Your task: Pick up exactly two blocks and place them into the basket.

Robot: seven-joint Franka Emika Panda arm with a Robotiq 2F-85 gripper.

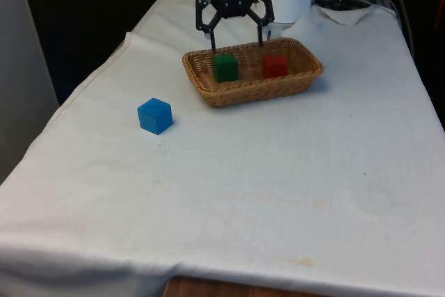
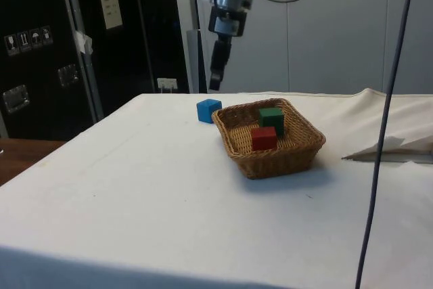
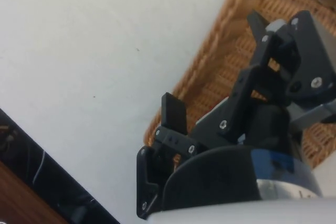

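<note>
Blue block [image 1: 154, 115] alone outside wicker basket [image 1: 236, 92]

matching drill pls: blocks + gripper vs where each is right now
Things:
1. green block
2. red block
3. blue block
4. gripper

Places:
A. on the cloth, outside the basket
B. in the basket, toward the front view's right
C. open, above the basket's near rim
D. in the basket, toward the front view's left

Pairs: 1-D, 2-B, 3-A, 4-C
</note>
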